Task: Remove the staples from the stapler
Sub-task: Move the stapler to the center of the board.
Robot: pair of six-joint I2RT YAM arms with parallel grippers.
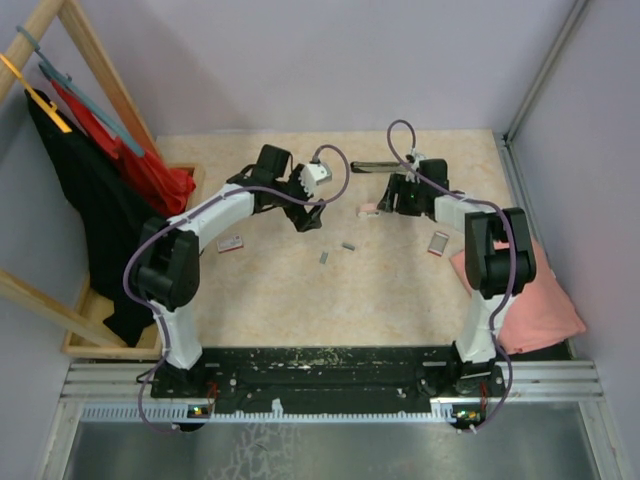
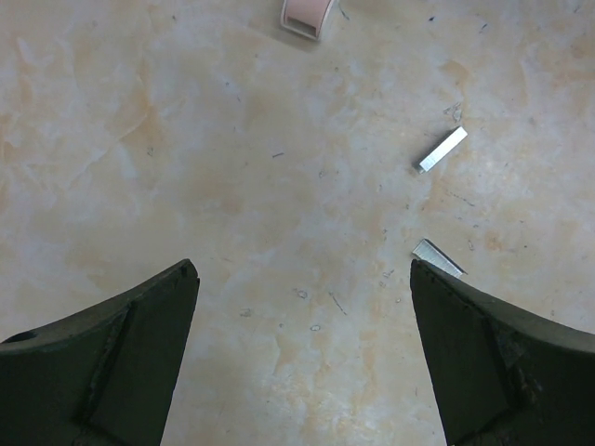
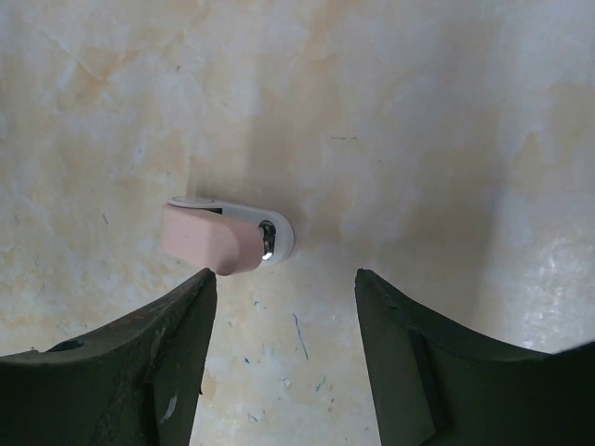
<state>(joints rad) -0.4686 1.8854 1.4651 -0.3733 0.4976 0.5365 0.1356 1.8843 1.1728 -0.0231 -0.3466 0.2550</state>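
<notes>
A small pink-and-white mini stapler lies on the beige table between my two grippers. In the right wrist view the stapler lies just beyond my left fingertip, and my right gripper is open and empty above the table. Two short grey staple strips lie loose nearer the front. In the left wrist view one strip lies ahead to the right and the other sits at my right fingertip. My left gripper is open and empty. The stapler's end shows at the top edge.
Two small red-and-white boxes lie left and right of the middle. A long dark bar lies at the back. A wooden rack with black and red clothes stands left. A pink cloth lies right.
</notes>
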